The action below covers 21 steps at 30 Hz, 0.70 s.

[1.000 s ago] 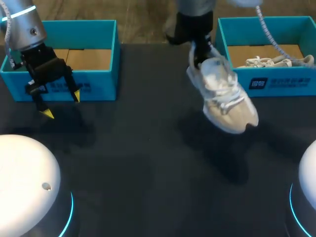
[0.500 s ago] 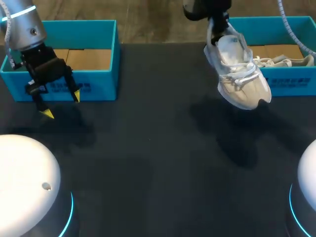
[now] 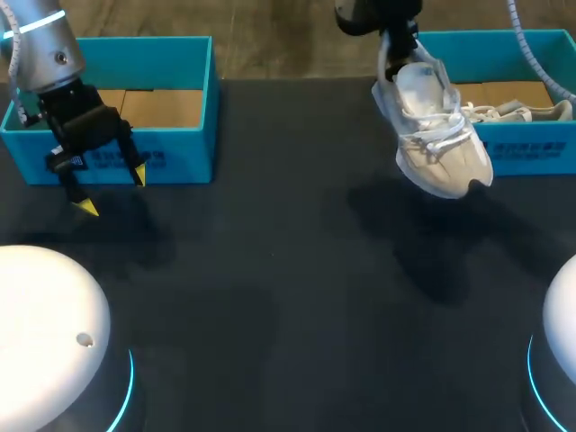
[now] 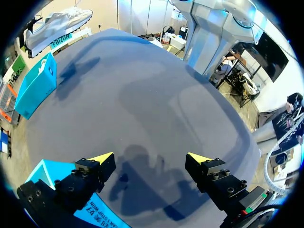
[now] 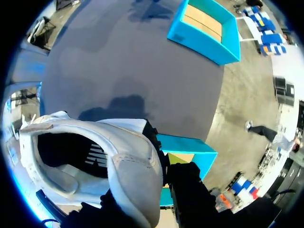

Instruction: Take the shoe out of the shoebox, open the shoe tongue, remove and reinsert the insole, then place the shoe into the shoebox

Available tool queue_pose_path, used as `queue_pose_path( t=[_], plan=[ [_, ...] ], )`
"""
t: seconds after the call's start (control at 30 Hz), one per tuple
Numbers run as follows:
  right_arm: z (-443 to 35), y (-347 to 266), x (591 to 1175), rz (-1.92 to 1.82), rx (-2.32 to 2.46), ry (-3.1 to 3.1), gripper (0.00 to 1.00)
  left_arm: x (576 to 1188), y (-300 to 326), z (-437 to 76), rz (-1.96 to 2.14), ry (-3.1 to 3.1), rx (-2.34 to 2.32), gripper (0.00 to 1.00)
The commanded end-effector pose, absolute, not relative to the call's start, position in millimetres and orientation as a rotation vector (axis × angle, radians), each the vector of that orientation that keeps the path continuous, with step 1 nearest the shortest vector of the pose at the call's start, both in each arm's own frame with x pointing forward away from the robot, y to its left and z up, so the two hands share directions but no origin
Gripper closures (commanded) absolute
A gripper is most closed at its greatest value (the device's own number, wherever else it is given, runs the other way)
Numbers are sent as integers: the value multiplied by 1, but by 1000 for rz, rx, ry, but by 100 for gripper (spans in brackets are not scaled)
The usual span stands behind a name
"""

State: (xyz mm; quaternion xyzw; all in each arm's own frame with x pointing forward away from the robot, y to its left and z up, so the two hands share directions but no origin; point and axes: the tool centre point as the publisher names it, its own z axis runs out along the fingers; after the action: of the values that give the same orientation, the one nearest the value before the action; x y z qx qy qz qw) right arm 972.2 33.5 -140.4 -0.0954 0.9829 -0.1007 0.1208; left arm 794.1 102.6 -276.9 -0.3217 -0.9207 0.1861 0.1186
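My left hand (image 3: 112,192) hangs wide open over the dark matte desk (image 3: 270,297), just in front of the left box (image 3: 171,63), a teal cardboard tray with a brown floor. My right hand (image 3: 393,61) pinches the heel of the shoe (image 3: 434,135), which is white and beige mesh, laced, its toe tilted down in the air above the desk. Behind it, the right box (image 3: 522,155) holds a second shoe (image 3: 504,112).

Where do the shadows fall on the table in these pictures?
Head view: the shoe casts a soft shadow on the table below it; the left gripper casts one beside its tips. Left wrist view: its shadow lies between its fingers.
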Motion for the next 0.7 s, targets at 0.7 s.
queue_pose_path(
  t=[0.7],
  plan=[
    [-140, -76, 1063, -328, -103, 2880, 100, 794, 103, -277, 541, -2694, -942, 0]
  ],
)
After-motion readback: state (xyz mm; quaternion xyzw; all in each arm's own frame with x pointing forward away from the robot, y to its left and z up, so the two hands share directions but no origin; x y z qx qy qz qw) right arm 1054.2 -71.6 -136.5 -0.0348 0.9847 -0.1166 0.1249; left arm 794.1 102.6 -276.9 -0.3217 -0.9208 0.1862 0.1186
